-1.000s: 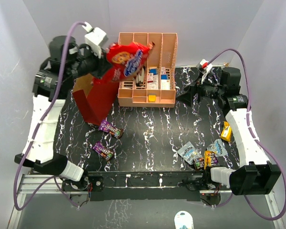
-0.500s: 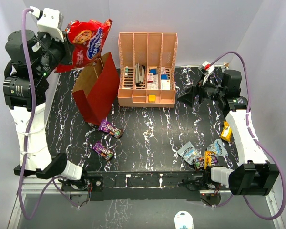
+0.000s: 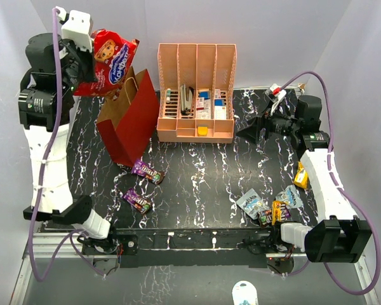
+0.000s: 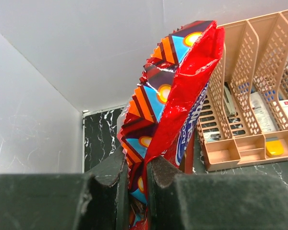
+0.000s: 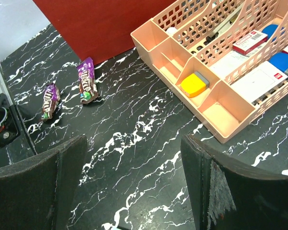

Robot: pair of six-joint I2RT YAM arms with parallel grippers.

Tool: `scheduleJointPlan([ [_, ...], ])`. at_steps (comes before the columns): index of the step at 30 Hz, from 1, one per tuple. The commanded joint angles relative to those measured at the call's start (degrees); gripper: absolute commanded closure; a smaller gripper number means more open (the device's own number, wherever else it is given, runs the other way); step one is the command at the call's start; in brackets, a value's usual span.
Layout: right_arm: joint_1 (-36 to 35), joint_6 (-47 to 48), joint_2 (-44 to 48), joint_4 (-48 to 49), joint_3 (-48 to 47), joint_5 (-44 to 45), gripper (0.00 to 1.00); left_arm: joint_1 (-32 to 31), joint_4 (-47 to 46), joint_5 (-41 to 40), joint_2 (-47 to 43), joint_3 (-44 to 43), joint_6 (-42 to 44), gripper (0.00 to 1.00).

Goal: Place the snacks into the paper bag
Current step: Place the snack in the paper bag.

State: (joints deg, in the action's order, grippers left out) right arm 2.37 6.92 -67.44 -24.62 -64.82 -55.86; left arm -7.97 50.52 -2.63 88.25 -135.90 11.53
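Top external view: the left gripper (image 3: 82,56) is raised high at the far left, jaws clamped on one end of the red chip bag (image 3: 109,58). The chip bag hangs clear of the table (image 3: 197,171), above and just left of the open mouth of the paper bag (image 3: 132,124). Its long axis slants from the gripper up and to the right, printed face toward the camera. In the left wrist view it rises from the fingers (image 4: 161,175) with its free crimped end pointing toward the organizer (image 3: 197,89).

The paper bag stands upright at the far left of the table, mouth up, brown lining showing. What lies inside cannot be told.

The organizer sits just right of the paper bag. Its slots hold small blue-white boxes (image 3: 213,105) and dark items; a yellow object (image 5: 194,84) lies in a front tray.

On the table:
- Two purple candy bars (image 3: 147,169) (image 3: 138,201), near the paper bag's foot.
- Blue-grey pouches (image 3: 251,203) (image 3: 291,197) and a dark packet (image 3: 276,211), near right.
- A yellow packet (image 3: 301,176) beside the right arm.

The right gripper (image 3: 251,131) hovers at the far right of the organizer, jaws spread wide, holding nothing.
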Motion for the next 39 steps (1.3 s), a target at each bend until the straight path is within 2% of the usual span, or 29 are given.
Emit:
scheduleJointPlan([
  [1,0.3,-0.4,1.8,3.5,0.2,-0.8,0.18,0.2,-10.1,-3.7,0.4,-1.6,2.2,1.0],
  [7,0.3,-0.3,2.0,3.5,0.6,-0.7,0.18,0.2,-11.2,-5.9,2.0,1.3,3.4,1.0],
  [12,0.4,-0.3,2.2,3.6,0.8,-0.7,0.18,0.2,-10.6,-4.4,2.3,4.5,3.4,1.0],
  [21,0.4,0.0,2.7,3.7,1.5,-0.2,0.18,0.2,-2.9,-3.7,4.0,6.6,3.7,1.0],
  [26,0.3,0.1,2.8,4.0,1.7,-0.4,0.18,0.3,-3.6,-4.6,3.6,10.8,4.2,1.0],
  [39,0.3,0.0,2.9,4.2,2.3,-0.9,0.18,0.2,-3.3,-3.8,8.6,14.9,3.6,1.0],
])
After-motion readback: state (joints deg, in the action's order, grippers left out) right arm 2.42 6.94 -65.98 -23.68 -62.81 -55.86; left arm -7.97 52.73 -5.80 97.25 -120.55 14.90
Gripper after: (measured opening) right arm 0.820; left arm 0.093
